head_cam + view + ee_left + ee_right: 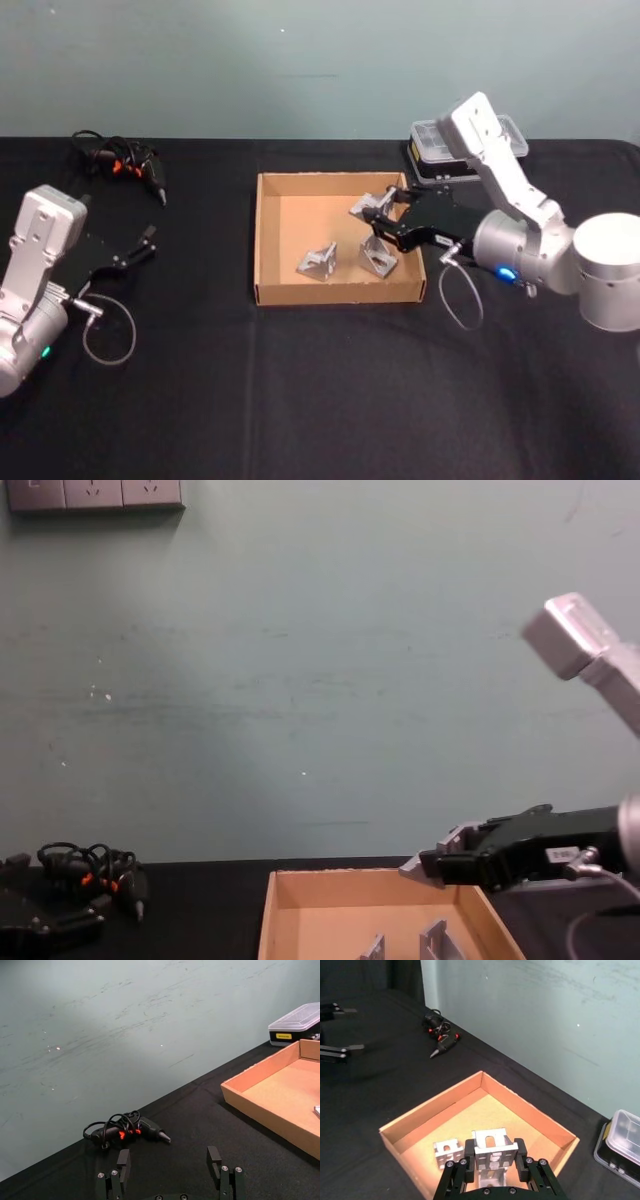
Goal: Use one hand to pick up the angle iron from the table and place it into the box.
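Angle iron (pixel 494 1146) is clamped between the closed fingers of the right end effector (pixel 378 216), held above the box (pixel 268 240), where two brackets (pixel 318 262) already lie. If released from this height, a bounce off those brackets is possible. The left end effector (pixel 140 247) is parked, fingers apart, over the black bench (pixel 300 400). A pale green wall stands behind.

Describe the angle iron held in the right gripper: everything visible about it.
The held angle iron is a small silvery bracket that looks like cast metal, with a slotted hole in its upright face and raised side ribs. The right gripper clamps it from both sides, its fingers against those ribs. It hangs in the air above the box, over the right part of it, apart from the two angle irons lying inside.
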